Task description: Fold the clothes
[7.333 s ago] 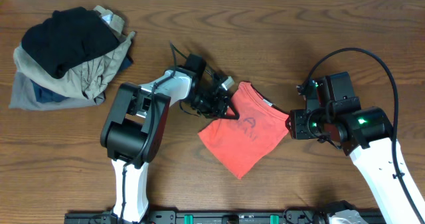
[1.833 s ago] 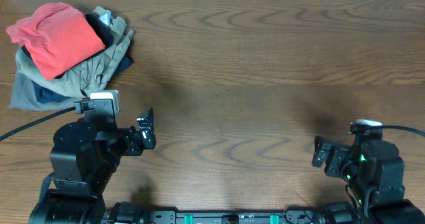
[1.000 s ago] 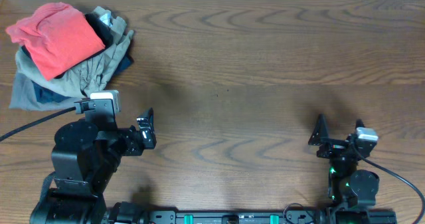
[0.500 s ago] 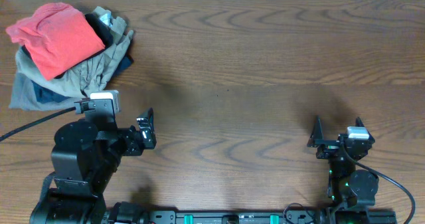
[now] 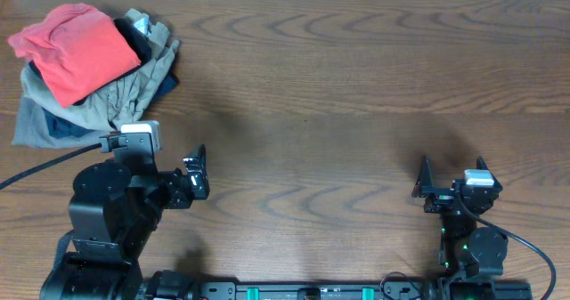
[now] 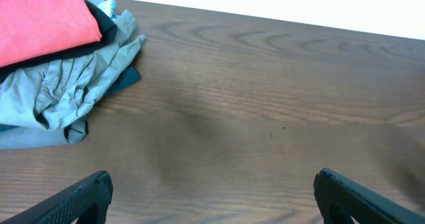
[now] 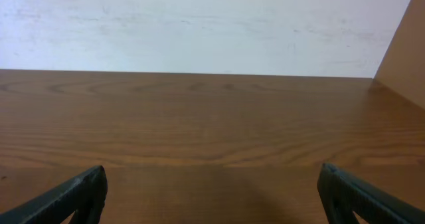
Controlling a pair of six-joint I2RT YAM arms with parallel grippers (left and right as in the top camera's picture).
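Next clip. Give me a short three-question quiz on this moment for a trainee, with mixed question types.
1. Multiple choice: where does the red-orange T-shirt lie?
A) spread flat between the two arms
B) on top of the pile of clothes at the far left
C) hanging from one arm's fingers
2. True or false: the left gripper is shut on the T-shirt.
3. Fill in: the right gripper stands ___ and holds nothing.

Key: 1 B; 2 false (it is open, apart from the pile); 3 open.
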